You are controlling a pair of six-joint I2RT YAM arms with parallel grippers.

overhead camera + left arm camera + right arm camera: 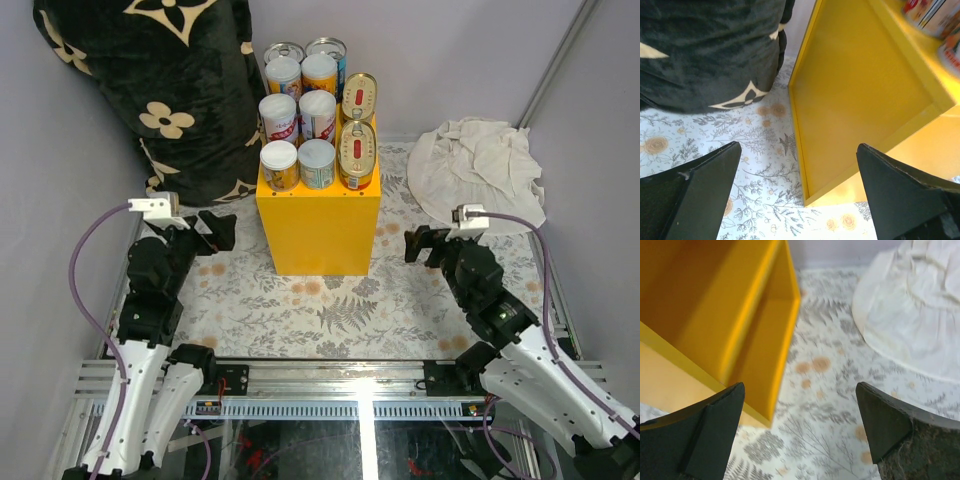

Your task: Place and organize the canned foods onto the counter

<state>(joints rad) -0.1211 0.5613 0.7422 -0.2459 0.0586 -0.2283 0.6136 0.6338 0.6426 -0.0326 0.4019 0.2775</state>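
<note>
On the floral mat [330, 320] stood the counter [320, 225], arms crouched either side.
Left gripper [218, 232] and right gripper [420, 245] pointed forward, raised, jaws spread wide and empty; the canned foods [318, 115] sat in rows on the counter's top.

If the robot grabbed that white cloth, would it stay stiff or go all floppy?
Probably floppy: the white cloth lies crumpled in soft folds. It would likely droop and trail from wherever it is pinched. It looks thin, so it is probably light.
</note>
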